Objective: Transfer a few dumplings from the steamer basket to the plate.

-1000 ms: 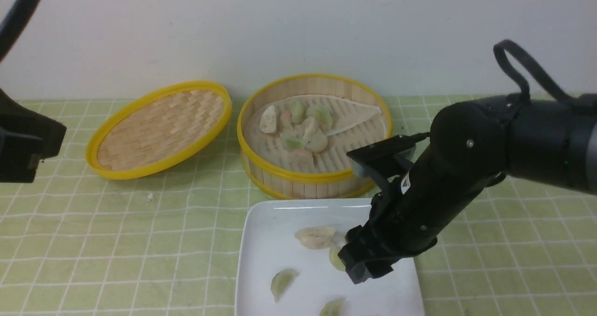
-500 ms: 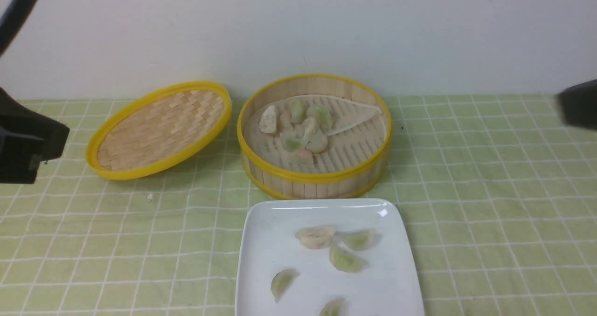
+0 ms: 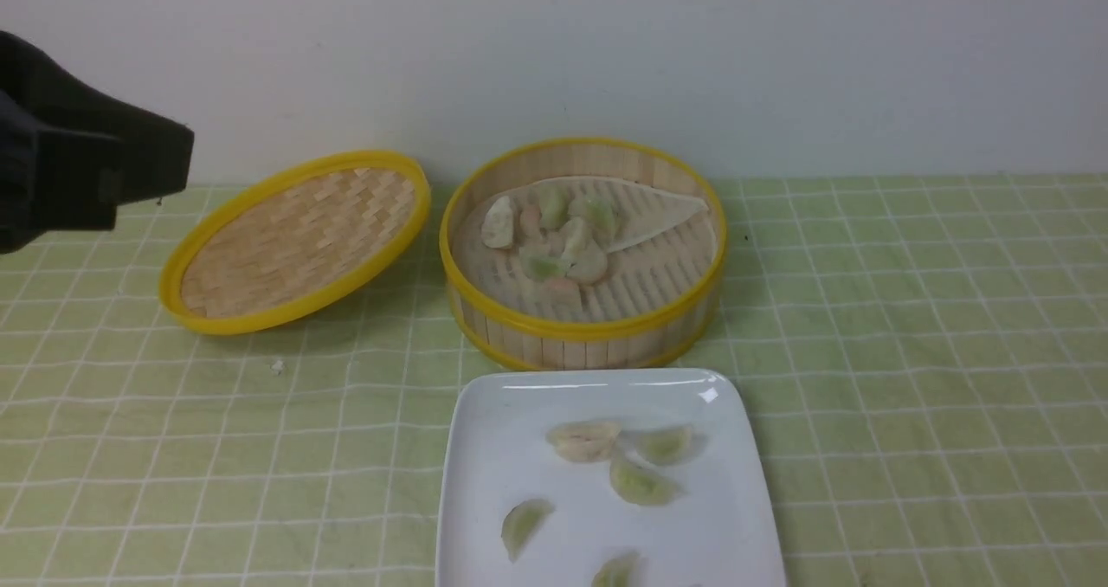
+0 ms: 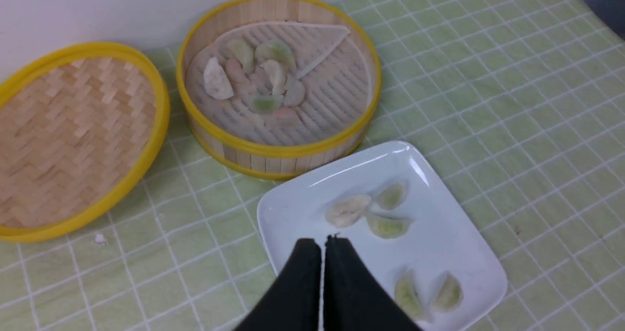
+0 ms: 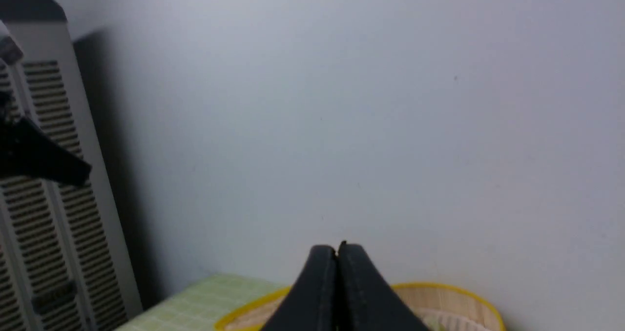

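Green checked cloth [image 3: 909, 379] covers the table, with a plain pale wall [image 3: 606, 50] behind it. Six dumplings lie apart or close together on the plate [image 3: 485, 448]; several more are grouped in the basket [image 3: 589, 329], which stands just beyond it. By my assessment, "a few" is already met and withdrawal of both arms is the likely next step.

Should another transfer be required, the whitish dumpling [image 3: 498, 222] is the relevant item. It lies inside the basket, toward its left side, to the right of and beyond the left arm [image 3: 95, 141]. Its long axis runs roughly away from the robot. The left arm appears the nearer; the right is outside the front view, so its exact distance cannot be told.

Left gripper [image 4: 333, 238]: tips together, nothing held. Right gripper [image 5: 340, 245]: likewise closed and bare. Either would need opening before a pick, and neighbouring skins could be caught.

Woven lid [image 3: 294, 241] found tilted, left of the basket. White crumb [image 3: 277, 366] noted on the cloth. Slatted panel [image 5: 53, 214] visible beside the wall in the right wrist view.
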### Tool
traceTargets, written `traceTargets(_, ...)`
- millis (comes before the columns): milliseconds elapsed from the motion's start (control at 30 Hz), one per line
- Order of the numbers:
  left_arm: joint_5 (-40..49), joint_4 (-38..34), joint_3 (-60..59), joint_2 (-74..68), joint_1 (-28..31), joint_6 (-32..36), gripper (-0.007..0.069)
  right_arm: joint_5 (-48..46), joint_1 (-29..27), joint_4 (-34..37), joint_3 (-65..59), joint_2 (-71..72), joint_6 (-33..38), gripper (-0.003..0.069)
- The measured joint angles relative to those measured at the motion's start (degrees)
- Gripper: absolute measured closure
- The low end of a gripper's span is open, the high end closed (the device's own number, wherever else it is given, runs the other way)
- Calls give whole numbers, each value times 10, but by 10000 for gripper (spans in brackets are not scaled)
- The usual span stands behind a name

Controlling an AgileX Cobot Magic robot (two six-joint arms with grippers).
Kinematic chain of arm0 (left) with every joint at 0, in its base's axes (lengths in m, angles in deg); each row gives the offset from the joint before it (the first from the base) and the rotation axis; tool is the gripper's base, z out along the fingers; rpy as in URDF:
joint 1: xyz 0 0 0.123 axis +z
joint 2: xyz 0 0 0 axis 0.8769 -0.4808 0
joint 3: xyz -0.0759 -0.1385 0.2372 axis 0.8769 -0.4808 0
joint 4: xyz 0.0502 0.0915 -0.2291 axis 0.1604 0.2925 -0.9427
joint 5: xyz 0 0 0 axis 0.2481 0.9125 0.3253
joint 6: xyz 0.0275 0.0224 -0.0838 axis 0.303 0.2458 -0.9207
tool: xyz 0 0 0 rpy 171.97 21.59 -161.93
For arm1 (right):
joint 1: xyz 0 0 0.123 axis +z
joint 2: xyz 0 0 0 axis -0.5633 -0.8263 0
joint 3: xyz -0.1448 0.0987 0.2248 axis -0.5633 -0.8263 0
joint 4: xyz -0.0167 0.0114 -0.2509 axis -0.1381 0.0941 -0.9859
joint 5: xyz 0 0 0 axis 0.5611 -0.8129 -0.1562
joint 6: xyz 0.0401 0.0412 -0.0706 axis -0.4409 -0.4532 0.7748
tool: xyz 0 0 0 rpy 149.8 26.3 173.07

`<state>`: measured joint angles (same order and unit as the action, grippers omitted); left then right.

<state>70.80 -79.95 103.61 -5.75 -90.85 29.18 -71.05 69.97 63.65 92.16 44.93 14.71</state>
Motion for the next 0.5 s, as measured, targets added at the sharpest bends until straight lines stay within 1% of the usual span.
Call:
traceTargets(133,-10,-4,-8,21,0,11,631,41,0,-9,-9,4,-12,672)
traceTargets(300,-30,-2,-59,103,0,19,631,19,0,-11,-13,4,-16,672)
traceTargets(500,-133,0,-169,234,0,19,631,-10,0,-15,-14,4,-17,672)
